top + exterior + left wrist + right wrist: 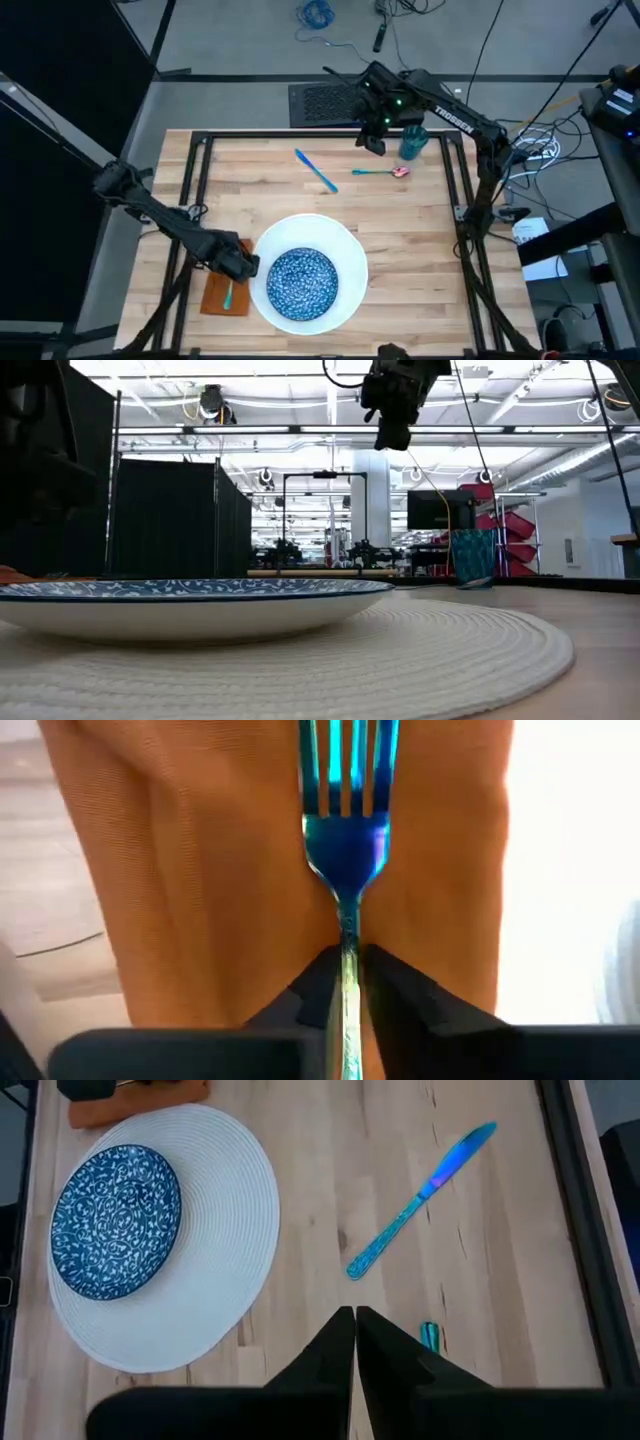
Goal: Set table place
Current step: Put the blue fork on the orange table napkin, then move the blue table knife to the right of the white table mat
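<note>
The fork (347,830) lies along the orange napkin (200,870), just beside the white round mat (305,272) that carries the blue speckled bowl (302,283) at the near left of the tabletop (420,230). Its long axis runs straight out from my left claw (347,982), tines pointing away from the wrist and handle back between my fingers, which are pinched tight on the thin handle. I judge this to be the fork-placing step: the fork looks down on the cloth, so my next move calls for easing the fingers apart and lifting clear without dragging it askew. The knife (316,170) and spoon (378,172) lie at the far side, the knife slanted across the boards, with the teal cup (413,141) nearby. My right claw (355,1330) hangs above them, fingers closed together and holding nothing.
</note>
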Controlling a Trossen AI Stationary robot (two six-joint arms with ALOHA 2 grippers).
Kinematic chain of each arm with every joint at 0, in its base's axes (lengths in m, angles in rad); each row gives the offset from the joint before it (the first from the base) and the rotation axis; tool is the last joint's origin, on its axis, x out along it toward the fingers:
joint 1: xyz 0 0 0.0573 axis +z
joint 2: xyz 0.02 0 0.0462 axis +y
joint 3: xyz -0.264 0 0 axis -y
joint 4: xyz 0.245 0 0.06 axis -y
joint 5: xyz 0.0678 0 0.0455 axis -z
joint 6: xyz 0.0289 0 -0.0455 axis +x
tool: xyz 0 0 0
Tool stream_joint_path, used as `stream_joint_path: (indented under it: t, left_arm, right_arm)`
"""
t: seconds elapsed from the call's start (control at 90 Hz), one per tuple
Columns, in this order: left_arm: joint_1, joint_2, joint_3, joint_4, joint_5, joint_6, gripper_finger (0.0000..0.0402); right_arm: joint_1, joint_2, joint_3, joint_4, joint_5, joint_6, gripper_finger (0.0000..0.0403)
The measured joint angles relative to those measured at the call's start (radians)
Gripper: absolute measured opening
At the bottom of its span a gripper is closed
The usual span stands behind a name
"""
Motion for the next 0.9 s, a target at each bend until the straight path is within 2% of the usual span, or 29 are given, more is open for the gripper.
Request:
stream_joint_path:
  t: [0.211,0.367,0.456,0.533,0.633,0.722,0.8,0.9]
  left_arm:
    - [0.000,-0.020,0.000,-0.028,0.000,0.000,0.0117]
    - [0.000,-0.082,0.020,-0.142,-0.049,0.032,0.0133]
    - [0.001,-0.153,0.081,-0.253,-0.182,0.048,0.0133]
    - [0.000,-0.222,0.142,-0.340,-0.357,0.086,0.0133]
    - [0.000,-0.306,0.194,-0.366,-0.599,0.202,0.0134]
    - [0.003,-0.365,0.201,-0.351,-0.767,0.333,0.0134]
    - [0.024,-0.396,0.203,-0.334,-0.850,0.453,0.0134]
    - [0.073,-0.421,0.203,-0.303,-0.892,0.638,0.0134]
  right_arm:
    - [0.000,0.000,0.000,0.001,0.000,0.000,0.0000]
    - [-0.001,0.000,0.000,0.010,0.001,0.000,0.0000]
    - [-0.004,0.000,0.000,0.012,0.004,0.000,0.0000]
    - [-0.017,0.000,0.000,0.011,0.005,-0.008,0.0000]
    - [-0.030,0.000,0.000,0.011,0.007,-0.029,0.0000]
    - [-0.039,-0.001,0.000,0.011,0.007,-0.033,0.0000]
    - [-0.047,-0.002,0.000,0.007,0.007,-0.034,0.0000]
    - [-0.052,-0.002,0.000,0.003,0.012,-0.047,0.0000]
